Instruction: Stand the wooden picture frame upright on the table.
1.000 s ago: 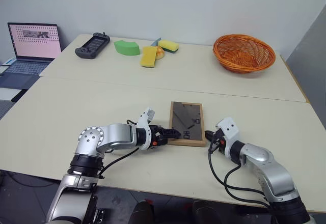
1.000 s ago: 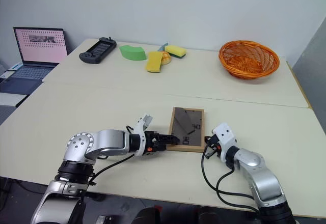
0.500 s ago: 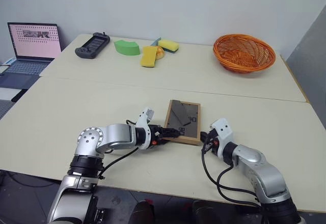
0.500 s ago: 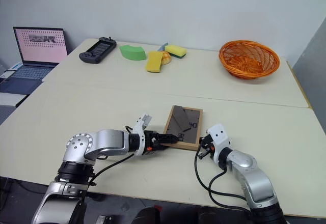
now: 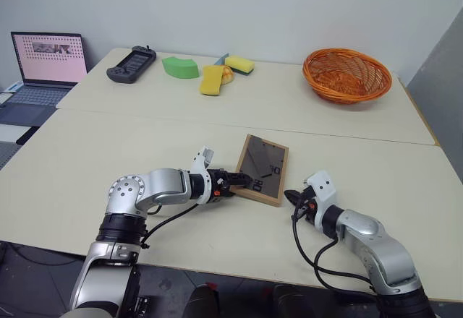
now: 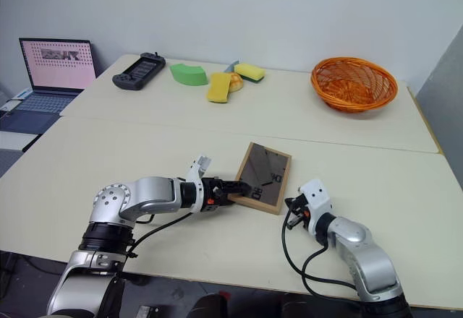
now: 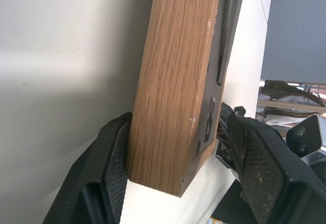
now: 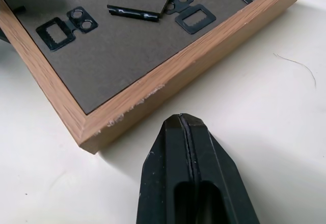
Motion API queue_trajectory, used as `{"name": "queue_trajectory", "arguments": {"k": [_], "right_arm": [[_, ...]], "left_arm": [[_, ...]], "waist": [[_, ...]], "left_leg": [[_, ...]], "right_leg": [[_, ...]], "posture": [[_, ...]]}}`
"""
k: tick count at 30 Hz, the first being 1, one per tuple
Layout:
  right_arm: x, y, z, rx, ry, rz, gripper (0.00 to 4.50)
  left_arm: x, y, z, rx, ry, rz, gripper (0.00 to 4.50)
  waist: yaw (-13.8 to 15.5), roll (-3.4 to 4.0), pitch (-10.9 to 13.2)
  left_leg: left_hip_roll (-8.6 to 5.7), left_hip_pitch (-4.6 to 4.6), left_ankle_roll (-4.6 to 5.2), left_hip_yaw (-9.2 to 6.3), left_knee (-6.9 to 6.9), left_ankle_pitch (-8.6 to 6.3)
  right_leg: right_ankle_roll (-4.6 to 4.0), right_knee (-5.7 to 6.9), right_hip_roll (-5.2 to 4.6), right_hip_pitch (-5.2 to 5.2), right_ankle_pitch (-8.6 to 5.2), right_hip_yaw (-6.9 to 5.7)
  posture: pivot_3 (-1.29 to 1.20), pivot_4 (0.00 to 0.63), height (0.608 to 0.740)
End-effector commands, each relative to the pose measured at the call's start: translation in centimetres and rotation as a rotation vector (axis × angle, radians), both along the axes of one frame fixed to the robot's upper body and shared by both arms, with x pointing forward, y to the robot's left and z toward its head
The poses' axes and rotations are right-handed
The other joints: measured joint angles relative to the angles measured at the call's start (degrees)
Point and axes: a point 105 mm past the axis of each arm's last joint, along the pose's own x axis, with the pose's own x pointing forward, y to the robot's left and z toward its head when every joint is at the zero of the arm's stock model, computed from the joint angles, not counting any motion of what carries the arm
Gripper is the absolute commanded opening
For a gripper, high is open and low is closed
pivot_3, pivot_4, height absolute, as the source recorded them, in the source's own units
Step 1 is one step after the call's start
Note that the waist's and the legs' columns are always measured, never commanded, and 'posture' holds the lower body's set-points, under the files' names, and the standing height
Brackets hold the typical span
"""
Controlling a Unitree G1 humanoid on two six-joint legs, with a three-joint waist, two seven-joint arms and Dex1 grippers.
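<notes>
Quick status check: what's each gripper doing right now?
Left gripper: closed on the near-left edge of the wooden picture frame.
Right gripper: shut, empty, just off the frame's near-right corner.

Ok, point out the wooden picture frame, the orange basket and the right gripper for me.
wooden picture frame [image 5: 262, 168], left eye view, on its dark back panel.
orange basket [image 5: 347, 87], left eye view, on its woven front wall.
right gripper [image 8: 191, 147], right wrist view, where its closed fingertips meet.
</notes>
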Motion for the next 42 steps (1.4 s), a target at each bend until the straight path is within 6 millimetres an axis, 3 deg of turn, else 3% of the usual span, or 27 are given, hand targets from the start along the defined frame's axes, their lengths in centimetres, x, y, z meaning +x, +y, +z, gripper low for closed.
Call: {"name": "queue_trajectory", "arguments": {"k": [1,6,12,23,27,31,37,42], "right_arm": [[-0.1,-0.2,1.3,0.010,-0.045,-0.004,0.00],[-0.1,-0.1,1.3,0.015,-0.043,-0.003,0.00],[-0.2,0.0,1.1,0.022,-0.035,-0.005,0.00],[0.0,-0.9,1.0,-0.019,-0.048,-0.013,0.00],[0.3,-2.6,1.0,-0.040,-0.052,-0.047,0.00],[0.4,-4.5,1.3,-0.058,-0.049,-0.055,0.00],[1.5,-6.7,3.6,-0.048,-0.086,-0.043,0.00],[2.7,-7.0,7.6,0.017,-0.174,-0.037,1.04]], "left_arm": [[0.0,-0.4,0.4,-0.022,-0.007,-0.011,3.04],[0.1,-0.5,0.6,-0.030,-0.014,-0.005,2.49],[0.0,-0.6,0.8,-0.044,-0.024,-0.001,1.40],[0.3,-0.3,1.3,-0.076,-0.035,0.000,1.35],[1.0,0.7,3.5,-0.105,-0.117,-0.011,1.35],[2.6,2.3,6.8,-0.065,-0.308,-0.013,1.35],[4.5,2.2,12.3,0.040,-0.733,-0.071,1.35],[3.9,1.1,13.4,0.131,-0.979,-0.188,1.35]], "waist": [[0.01,0.00,0.00],[0.01,0.00,0.00],[0.07,0.00,0.00],[0.06,-0.01,0.00],[-0.02,-0.02,0.02],[0.03,0.01,0.14],[0.14,0.04,0.26],[0.11,0.17,0.34]], "left_leg": [[0.00,0.00,0.00,0.00,0.00,0.00],[0.00,0.00,0.00,0.00,0.00,0.00],[-0.01,-0.01,0.00,-0.01,0.00,0.00],[-0.01,-0.02,0.00,-0.01,0.00,0.00],[-0.01,-0.02,0.00,-0.01,-0.01,0.00],[-0.02,-0.14,-0.01,-0.01,-0.03,0.01],[-0.05,-0.34,-0.18,-0.02,-0.07,0.10],[-0.03,-0.37,-0.21,0.01,-0.13,0.12]], "right_leg": [[0.00,0.00,0.00,0.00,0.00,0.00],[0.00,-0.01,0.00,0.00,0.00,0.00],[0.00,-0.02,-0.01,0.01,0.00,-0.01],[0.00,-0.04,0.00,0.00,0.00,-0.01],[0.01,-0.04,0.00,-0.02,0.00,-0.01],[0.00,-0.03,0.05,-0.19,0.00,-0.01],[-0.01,-0.23,0.03,-0.25,0.00,-0.06],[-0.01,-0.37,0.00,-0.24,0.00,-0.05]], "posture": [[0.00,0.150,0.740],[0.00,0.150,0.740],[0.00,0.150,0.740],[0.00,0.150,0.740],[0.00,0.150,0.740],[0.00,0.150,0.740],[0.00,0.150,0.740],[0.00,0.150,0.740]]}}
